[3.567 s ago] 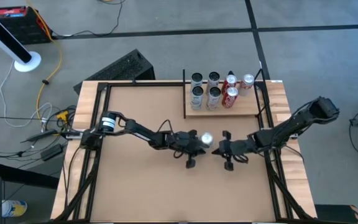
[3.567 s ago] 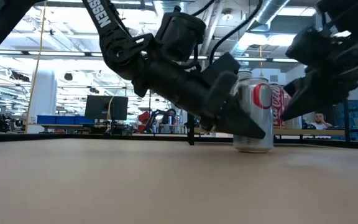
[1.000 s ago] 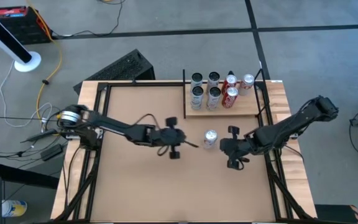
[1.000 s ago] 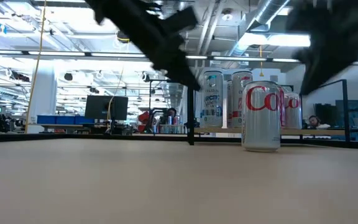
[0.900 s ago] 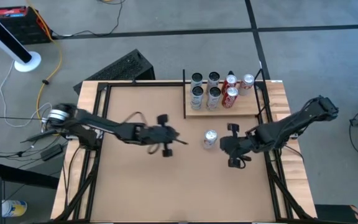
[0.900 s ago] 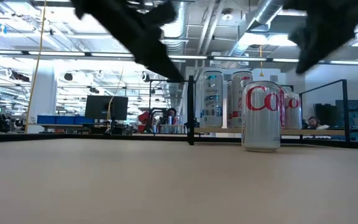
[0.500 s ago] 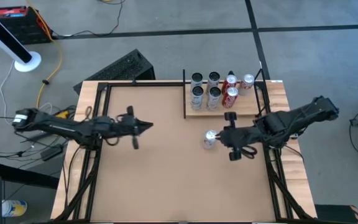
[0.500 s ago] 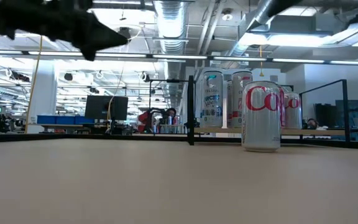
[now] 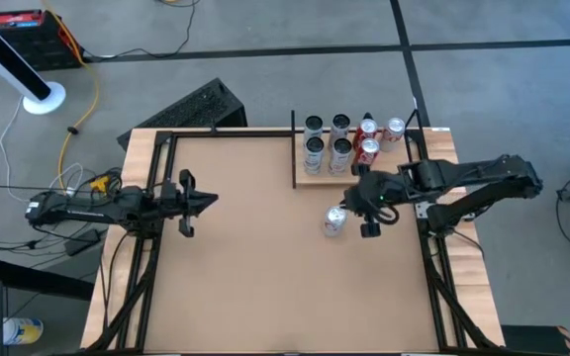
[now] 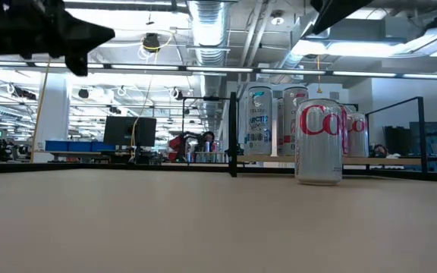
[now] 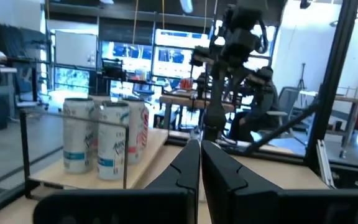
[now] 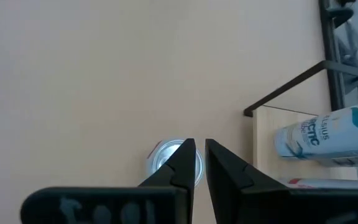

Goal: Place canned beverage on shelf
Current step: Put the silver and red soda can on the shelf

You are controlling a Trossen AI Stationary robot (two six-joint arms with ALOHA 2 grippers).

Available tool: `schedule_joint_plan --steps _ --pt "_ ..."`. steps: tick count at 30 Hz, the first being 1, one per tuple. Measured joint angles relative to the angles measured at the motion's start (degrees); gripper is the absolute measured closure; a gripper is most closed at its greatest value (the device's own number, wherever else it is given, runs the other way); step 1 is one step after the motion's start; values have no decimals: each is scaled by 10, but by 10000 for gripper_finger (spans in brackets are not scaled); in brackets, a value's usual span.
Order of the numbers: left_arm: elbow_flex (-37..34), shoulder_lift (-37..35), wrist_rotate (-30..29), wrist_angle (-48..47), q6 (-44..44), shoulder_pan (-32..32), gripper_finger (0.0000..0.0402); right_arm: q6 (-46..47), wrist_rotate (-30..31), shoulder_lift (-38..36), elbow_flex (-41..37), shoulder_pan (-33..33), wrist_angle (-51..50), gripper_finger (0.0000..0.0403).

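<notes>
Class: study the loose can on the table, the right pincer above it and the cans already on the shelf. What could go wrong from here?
1. The right pincer looks nearly shut; coming down, it may knock the can over.
2. The shelf already holds seven cans; placing another could bump them.

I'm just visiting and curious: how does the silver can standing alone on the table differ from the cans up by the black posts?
The lone can stands on the bare tan tabletop, while the grouped cans stand on the paler wooden shelf. The lone can stands by itself; the grouped cans sit close together in rows. The lone can has red lettering; some shelf cans carry blue lettering. All stand upright, and none is held.
</notes>
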Motion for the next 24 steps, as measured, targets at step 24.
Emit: schedule_joint_plan --steps 24 --pt "-34 -48 -1 -156 -51 0 402 -8 -56 0 0 -62 -10 208"
